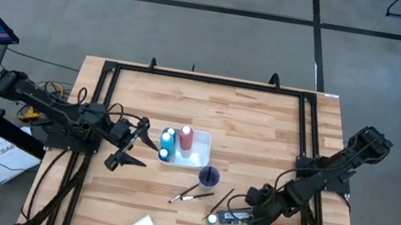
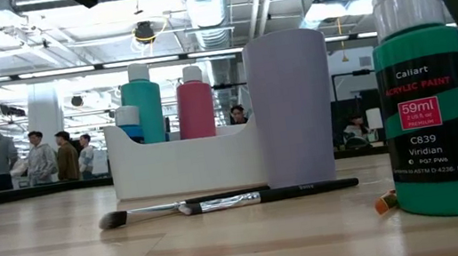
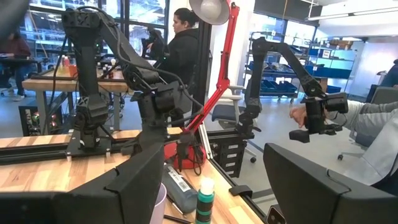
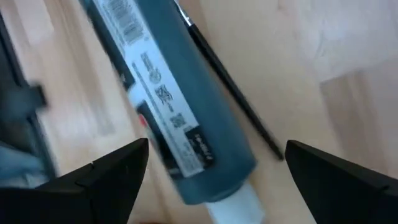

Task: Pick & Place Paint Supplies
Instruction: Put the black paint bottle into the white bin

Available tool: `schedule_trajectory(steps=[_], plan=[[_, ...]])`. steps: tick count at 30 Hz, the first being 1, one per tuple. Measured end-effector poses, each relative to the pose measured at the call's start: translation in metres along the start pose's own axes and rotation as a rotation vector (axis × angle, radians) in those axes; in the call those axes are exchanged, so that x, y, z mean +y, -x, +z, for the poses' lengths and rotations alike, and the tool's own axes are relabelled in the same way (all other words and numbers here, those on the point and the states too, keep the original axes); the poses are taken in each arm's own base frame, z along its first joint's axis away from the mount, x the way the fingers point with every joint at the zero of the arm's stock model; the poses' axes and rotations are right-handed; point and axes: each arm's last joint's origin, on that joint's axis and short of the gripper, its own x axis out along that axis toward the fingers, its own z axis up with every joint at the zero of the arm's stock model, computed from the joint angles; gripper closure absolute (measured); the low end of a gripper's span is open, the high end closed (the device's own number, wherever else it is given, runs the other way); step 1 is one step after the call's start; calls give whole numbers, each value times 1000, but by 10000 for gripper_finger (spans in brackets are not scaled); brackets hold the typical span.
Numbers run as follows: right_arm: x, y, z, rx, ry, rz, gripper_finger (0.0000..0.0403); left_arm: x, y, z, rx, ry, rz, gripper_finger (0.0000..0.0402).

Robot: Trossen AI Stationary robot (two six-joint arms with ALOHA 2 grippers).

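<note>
Right pincer (image 4: 211,168) over a lying tube (image 4: 168,106)
Its fingers spread wide, grasping nothing; left pincer (image 1: 126,149), also released, hangs beside the tray (image 1: 197,159).

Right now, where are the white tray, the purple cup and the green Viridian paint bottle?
white tray (image 2: 185,165): low view, on its front wall.
purple cup (image 2: 291,106): low view, middle of its side.
green Viridian paint bottle (image 2: 428,109): low view, on its label.

3 bottles (image 1: 177,138) in tray (image 1: 198,160), cup (image 1: 209,177) beside.
</note>
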Motion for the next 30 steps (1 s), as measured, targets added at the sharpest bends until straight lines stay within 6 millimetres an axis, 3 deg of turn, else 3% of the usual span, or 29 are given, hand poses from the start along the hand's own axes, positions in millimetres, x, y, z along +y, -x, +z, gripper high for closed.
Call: schedule_trajectory(steps=[5, 18, 30], plan=[[0, 0, 0, -1, 230, 2, 33, 0, 0, 0, -3, 0, 0, 132], [-8, -33, -3, 35, 188, -174, 33, 0, 0, 1, -5, 0, -1, 132], [-5, -22, 3, -67, 172, -122, 33, 0, 0, 1, -6, 0, -1, 132]])
